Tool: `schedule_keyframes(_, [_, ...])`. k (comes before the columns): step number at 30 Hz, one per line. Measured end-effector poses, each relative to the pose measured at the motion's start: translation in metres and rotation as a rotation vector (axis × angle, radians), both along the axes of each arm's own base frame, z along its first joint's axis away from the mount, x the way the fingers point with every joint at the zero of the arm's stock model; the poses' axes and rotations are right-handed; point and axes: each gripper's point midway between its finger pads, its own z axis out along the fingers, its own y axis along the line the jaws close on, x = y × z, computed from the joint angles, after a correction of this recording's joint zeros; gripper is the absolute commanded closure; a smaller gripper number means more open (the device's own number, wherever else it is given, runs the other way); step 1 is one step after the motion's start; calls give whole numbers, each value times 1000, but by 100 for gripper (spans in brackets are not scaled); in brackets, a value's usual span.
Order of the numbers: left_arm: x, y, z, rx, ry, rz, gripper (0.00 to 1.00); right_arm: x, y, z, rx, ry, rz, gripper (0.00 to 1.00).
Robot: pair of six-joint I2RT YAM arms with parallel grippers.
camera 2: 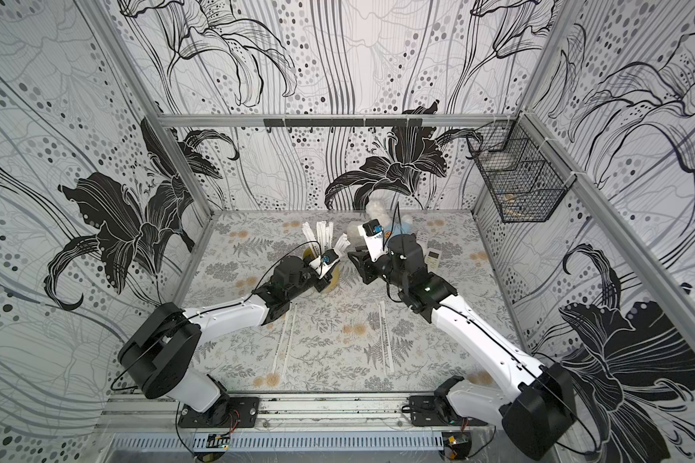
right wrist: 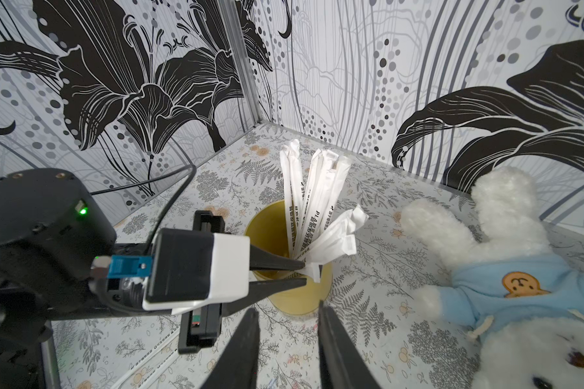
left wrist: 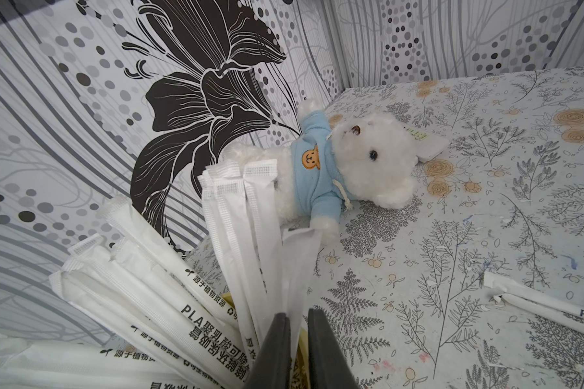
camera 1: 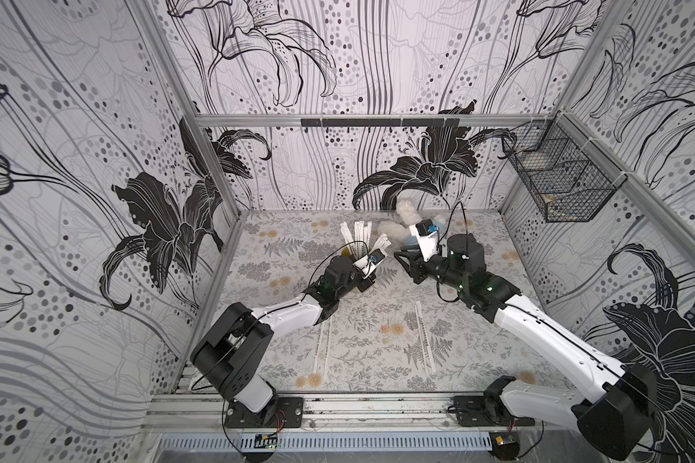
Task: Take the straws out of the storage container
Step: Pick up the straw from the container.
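On floral tabletop [camera 1: 378, 304], straw [left wrist: 299, 269] between left claw [left wrist: 297, 318] tips, above yellow cup [right wrist: 295, 298]

Straddling straw [right wrist: 312, 202] at rim of yellow cup [right wrist: 294, 299] with parted left tool [right wrist: 304, 272].
Holding right tool [right wrist: 287, 308] parted, empty, nearby.

The cup [right wrist: 289, 298] is a small, plain mustard-yellow cylinder standing upright on the far half of the worktop, a little left of centre. A bunch of straws [right wrist: 317, 198] in white paper wrappers with dark printed lettering rises out of it, much taller than its rim. Most lean towards the far wall. A few fan out lower to the right, and one of these stands near the rim between the parted fingers of the left gripper [right wrist: 304, 272]. Four more straws lie flat on the near half, running near to far: one pair [camera 1: 324, 348] on the left and another pair [camera 1: 425, 338] on the right.
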Motion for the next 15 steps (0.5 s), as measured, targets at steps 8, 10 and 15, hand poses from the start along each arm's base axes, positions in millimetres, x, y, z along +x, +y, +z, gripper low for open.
schedule_keyframes(8, [5, 0, 7, 6, -22, 16, 76, 0, 0, 0, 0, 0, 0, 67])
schedule_keyframes(10, [6, 1, 8, 7, -27, 20, 77, 0, 0, 0, 0, 0, 0, 67])
schedule_keyframes(15, [9, 2, 8, 11, -29, 33, 86, 0, 0, 0, 0, -1, -1, 67])
